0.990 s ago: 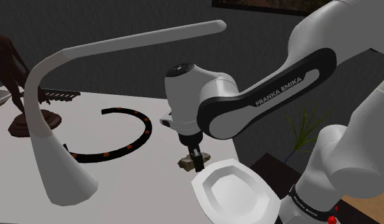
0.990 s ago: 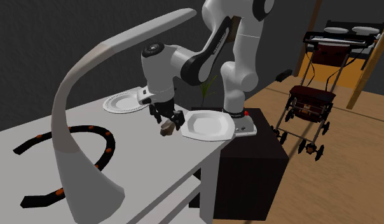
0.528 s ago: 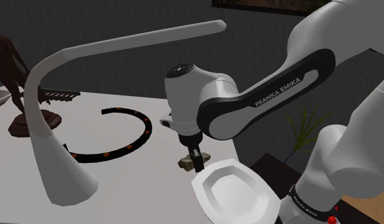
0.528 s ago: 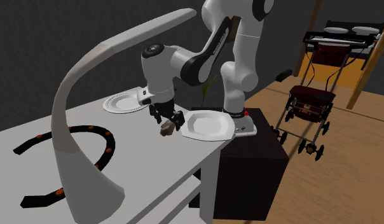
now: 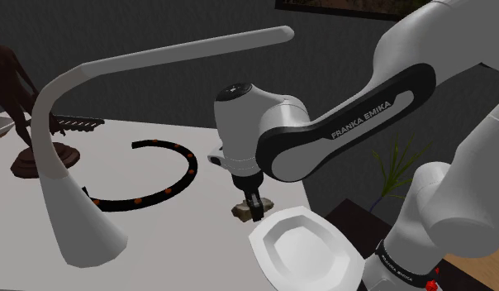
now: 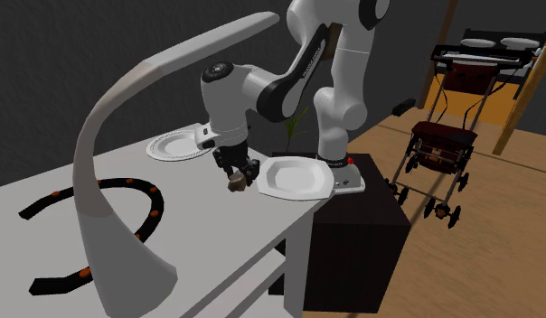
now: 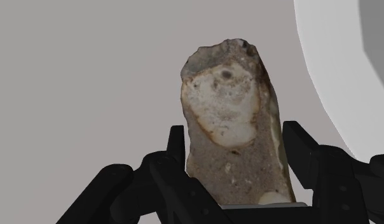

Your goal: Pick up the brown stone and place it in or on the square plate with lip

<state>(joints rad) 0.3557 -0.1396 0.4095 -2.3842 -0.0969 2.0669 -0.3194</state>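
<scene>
**Shoulder view.** Pincer [image 5: 254, 212]: points down at the table [image 5: 157, 215], fingers low beside the stone [image 5: 240, 212]. How far apart they stand is hidden from here. Stone: just beside the near finger, on the side away from the plate [image 5: 310, 250]. Arm and stone stand as they did half a second ago.

**Second exterior view.** Pincer [image 6: 237, 172]: fingers drawn in narrow, closer together than half a second ago. Stone [image 6: 234, 183]: between the fingertips, at table level. Plate [image 6: 296, 177]: just beside the pincer.

**Wrist view.** Pincer [image 7: 235, 145]: closed to the stone's width, one finger [image 7: 176, 149] against each flank. Stone [image 7: 226, 108]: brown-grey with a pale patch, long axis running straight out from the fingers, across their closing line. Plate [image 7: 337, 70]: white rim close beside the stone.
</scene>
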